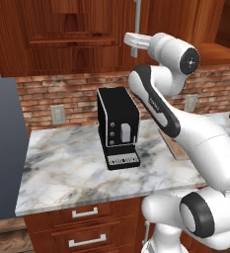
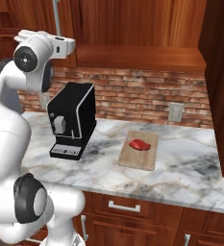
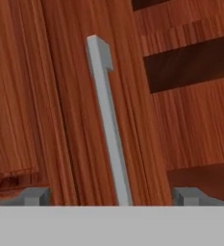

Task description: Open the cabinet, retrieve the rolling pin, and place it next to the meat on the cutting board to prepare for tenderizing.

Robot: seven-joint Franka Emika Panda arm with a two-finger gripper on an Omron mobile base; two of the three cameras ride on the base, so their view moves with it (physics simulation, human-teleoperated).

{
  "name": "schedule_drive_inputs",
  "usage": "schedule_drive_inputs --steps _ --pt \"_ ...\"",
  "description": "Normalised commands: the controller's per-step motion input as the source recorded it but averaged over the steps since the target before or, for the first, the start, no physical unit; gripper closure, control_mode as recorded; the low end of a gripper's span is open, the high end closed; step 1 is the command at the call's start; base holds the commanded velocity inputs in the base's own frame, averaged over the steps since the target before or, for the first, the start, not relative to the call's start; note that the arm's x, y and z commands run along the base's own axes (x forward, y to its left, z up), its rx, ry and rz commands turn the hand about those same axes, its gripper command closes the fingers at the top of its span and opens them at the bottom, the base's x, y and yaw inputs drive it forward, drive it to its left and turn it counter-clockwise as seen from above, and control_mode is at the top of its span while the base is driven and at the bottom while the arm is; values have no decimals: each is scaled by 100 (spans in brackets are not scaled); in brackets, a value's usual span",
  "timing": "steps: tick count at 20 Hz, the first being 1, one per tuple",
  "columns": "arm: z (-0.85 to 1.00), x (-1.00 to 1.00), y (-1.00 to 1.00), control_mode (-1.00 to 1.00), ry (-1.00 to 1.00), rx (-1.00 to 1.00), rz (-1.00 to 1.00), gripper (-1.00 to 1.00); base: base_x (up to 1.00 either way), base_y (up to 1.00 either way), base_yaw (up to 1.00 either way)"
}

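**Up at the cabinet door, jaws wide around the handle**

Against the wide reddish-brown panelled wooden wall cabinet [image 1: 62, 34], the two-finger gripper [image 3: 113, 196] faces a long silver bar handle [image 3: 106, 125]. Its two grey fingertips [image 3: 34, 196] stand as wide apart as they go, one on each side of the handle, with the bar running up between them. Neither tip touches the bar, and nothing is held. The cabinet doors are shut.

Below the cabinet, on the grey-veined marble counter [image 2: 190, 168], a boxy black coffee machine [image 2: 71, 120] stands to the left. Right of it lies the flat rectangular light tan wooden cutting board [image 2: 149, 156], thin with a darker edge. A small red lump of meat [image 2: 139, 144] rests on the board's far half.
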Motion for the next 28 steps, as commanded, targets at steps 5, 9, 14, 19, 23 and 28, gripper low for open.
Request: schedule_drive_inputs --steps 5,9,14,19,23,28 --pt "-4 55 3 -100 0 -4 0 -100 0 0 0" --pt "-5 61 6 -100 0 -3 0 -100 0 0 0" --pt "-5 67 8 -100 1 -2 0 -100 0 0 0" --pt "-5 74 12 -100 1 -1 0 100 0 0 0" --pt "-3 62 7 -100 2 0 0 100 0 0 0" --pt "-2 8 18 -100 2 -1 0 100 0 0 0"
